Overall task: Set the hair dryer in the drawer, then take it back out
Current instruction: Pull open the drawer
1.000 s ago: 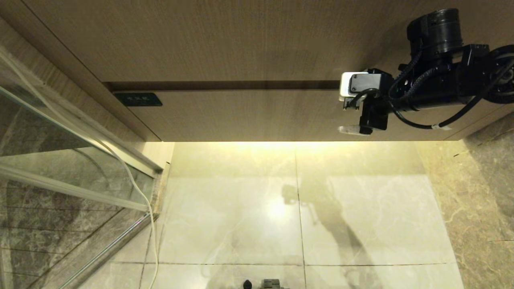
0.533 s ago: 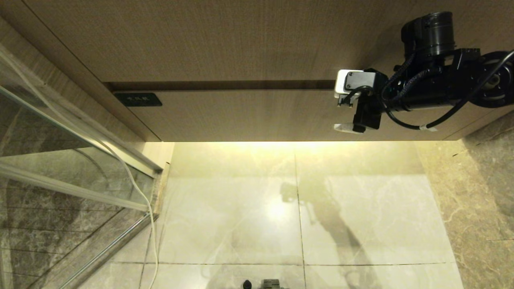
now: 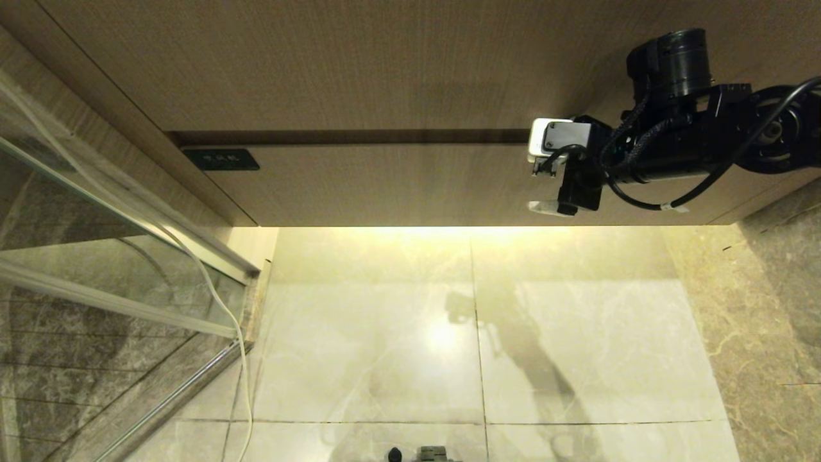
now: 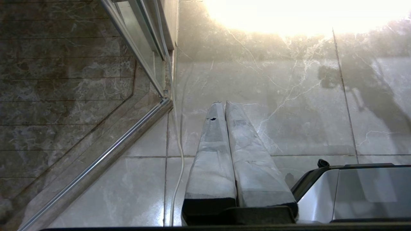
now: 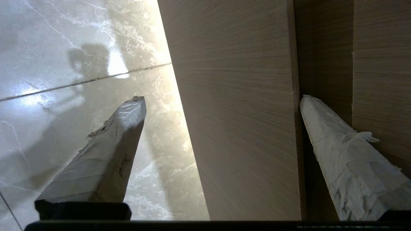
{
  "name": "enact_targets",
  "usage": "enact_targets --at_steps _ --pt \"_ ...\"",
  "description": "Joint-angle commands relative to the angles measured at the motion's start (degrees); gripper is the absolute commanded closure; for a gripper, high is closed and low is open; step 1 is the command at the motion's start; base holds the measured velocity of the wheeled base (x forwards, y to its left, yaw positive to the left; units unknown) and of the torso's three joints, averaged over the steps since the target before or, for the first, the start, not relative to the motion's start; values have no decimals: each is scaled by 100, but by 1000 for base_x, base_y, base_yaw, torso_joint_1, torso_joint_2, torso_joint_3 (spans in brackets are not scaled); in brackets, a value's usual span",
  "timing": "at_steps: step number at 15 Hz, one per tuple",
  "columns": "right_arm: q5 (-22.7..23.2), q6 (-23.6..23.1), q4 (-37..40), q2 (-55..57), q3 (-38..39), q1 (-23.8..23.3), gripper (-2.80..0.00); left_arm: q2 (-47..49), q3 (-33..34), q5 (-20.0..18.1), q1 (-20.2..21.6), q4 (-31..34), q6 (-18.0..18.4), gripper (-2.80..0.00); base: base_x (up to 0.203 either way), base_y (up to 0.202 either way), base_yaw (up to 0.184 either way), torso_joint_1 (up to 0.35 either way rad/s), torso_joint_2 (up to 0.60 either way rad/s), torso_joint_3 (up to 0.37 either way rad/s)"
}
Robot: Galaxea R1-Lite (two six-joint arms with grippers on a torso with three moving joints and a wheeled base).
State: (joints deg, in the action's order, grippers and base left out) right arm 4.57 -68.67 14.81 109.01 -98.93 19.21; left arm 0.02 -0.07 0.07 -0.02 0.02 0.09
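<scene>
The drawer (image 3: 397,186) is closed; its flat pale wood front runs under the taller panel, with a dark gap between them. My right gripper (image 3: 545,176) is open at the right part of that front. In the right wrist view the right gripper (image 5: 221,98) straddles the drawer front (image 5: 240,112): one taped finger (image 5: 334,141) lies in the dark gap at its top edge, the other finger (image 5: 115,134) hangs past its lower edge over the floor. Nothing is held. My left gripper (image 4: 222,104) is shut and empty, pointing at the floor. The hair dryer is out of view.
A glass shower screen (image 3: 96,256) with a metal frame stands at the left, and a white cable (image 3: 218,301) trails down beside it. A small dark plate (image 3: 220,158) sits at the drawer front's left end. Glossy marble floor (image 3: 449,333) lies below the cabinet.
My right gripper has slid a little to the left along the drawer front, still open. The drawer has stayed closed.
</scene>
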Motion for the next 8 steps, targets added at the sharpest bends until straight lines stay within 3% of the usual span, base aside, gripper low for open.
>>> enact_targets --at_steps 1,8 --pt "-9 29 146 121 -4 -6 -280 -2 -1 1 -6 -2 -1 0 0 0 0 0 0 0" --pt "114 79 428 85 254 -49 -280 -2 -1 1 2 -2 -1 0 0 0 0 0 0 0"
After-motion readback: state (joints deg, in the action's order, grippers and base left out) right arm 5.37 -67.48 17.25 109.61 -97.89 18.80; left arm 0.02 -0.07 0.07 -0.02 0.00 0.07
